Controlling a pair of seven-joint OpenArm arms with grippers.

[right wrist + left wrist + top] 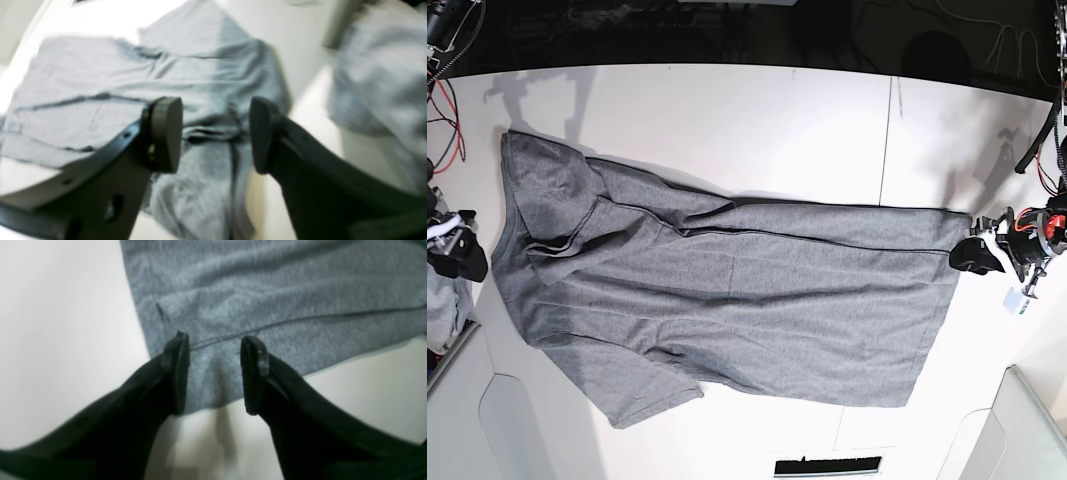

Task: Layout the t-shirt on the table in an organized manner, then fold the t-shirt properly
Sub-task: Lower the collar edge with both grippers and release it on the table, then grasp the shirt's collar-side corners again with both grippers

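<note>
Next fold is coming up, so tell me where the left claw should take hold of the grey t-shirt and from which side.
Grip the dark-grey cotton t-shirt at its hem corner, coming from the bare white table beyond it. That corner lies flat between the open left claw jaws, so probably a low, shallow pinch.

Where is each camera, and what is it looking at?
Left wrist: sits on the left arm, looking past its open left gripper at a corner of the dark-grey cotton t-shirt on the white table.
Right wrist: sits on the right arm, looking past its open right gripper across the t-shirt; a blurry paler grey cloth lies beyond.
Base: looks straight down at the whole t-shirt, with the left gripper at the picture's right and the right gripper at its left.
Shared: all three show the t-shirt.
</note>
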